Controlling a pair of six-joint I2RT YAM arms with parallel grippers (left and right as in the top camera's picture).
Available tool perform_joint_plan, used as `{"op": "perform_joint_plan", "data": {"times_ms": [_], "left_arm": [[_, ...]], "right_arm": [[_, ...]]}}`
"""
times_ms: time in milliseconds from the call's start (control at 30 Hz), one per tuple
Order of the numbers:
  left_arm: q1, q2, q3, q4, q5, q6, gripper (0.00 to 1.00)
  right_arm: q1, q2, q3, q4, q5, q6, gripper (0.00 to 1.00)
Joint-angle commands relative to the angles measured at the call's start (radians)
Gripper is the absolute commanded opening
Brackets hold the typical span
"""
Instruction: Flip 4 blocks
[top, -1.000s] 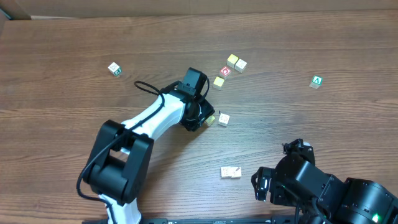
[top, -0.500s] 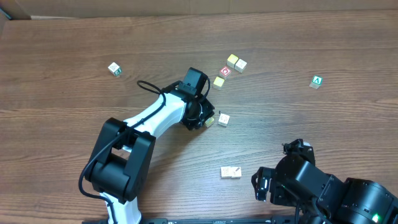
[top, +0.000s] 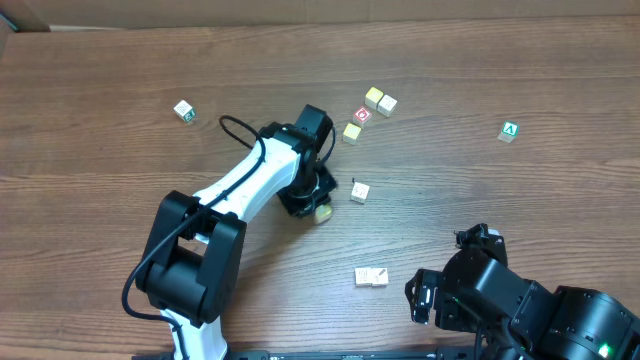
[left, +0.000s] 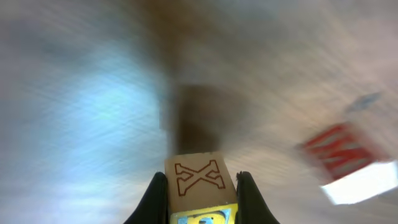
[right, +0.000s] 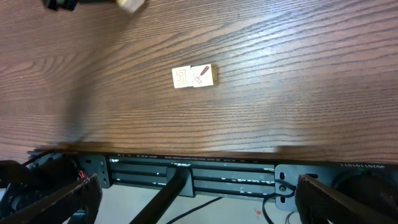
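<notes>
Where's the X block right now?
The X block is clamped in the left gripper, mid-table overhead, just left of a lone cream block.

Small wooden cubes (top: 184, 111), by my count: ten in all.
- Red-faced wooden cube (top: 362, 115): one.
- Green-lettered pale wooden cube (top: 510, 131), well right of the red-faced one: one.
- Pale cream or yellow wooden cubes (top: 359, 192): eight, with three near the red-faced cube and five farther off.

1. One block (left: 200, 186) sits between the left fingers (left: 155, 199), at the middle of the worktop (top: 100, 220).
2. A second block (top: 359, 192) lies just to its right.
3. Two touching blocks (top: 371, 277) lie nearer the front.
4. A bunch of four blocks (top: 364, 114) lies behind.
5. A lone block (top: 184, 110) lies far left, a last block (top: 510, 131) far right.
</notes>
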Motion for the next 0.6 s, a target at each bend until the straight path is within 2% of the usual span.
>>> {"op": "perform_joint_plan", "data": {"times_ms": [0, 133, 200, 467, 567], "left_arm": [[0.009, -0.009, 0.020, -0.131, -0.117, 0.063, 0.04], [-0.002, -0.009, 0.009, -0.365, -0.234, -0.155, 0.04], [-0.018, -0.010, -0.009, -0.406, -0.258, -0.181, 0.05], [-0.205, -0.037, -0.176, -0.251, -0.272, -0.158, 0.05], [-0.266, -0.085, -0.226, -0.202, -0.298, -0.195, 0.05]], "right_arm": [[0.004, -0.006, 0.013, 0.002, 0.006, 0.005, 1.00], [0.004, -0.006, 0.013, 0.002, 0.006, 0.005, 1.00], [0.004, -0.006, 0.013, 0.002, 0.005, 0.005, 1.00], [0.004, -0.006, 0.013, -0.009, 0.005, 0.003, 1.00], [0.004, -0.006, 0.013, -0.019, 0.005, 0.000, 1.00]]}}
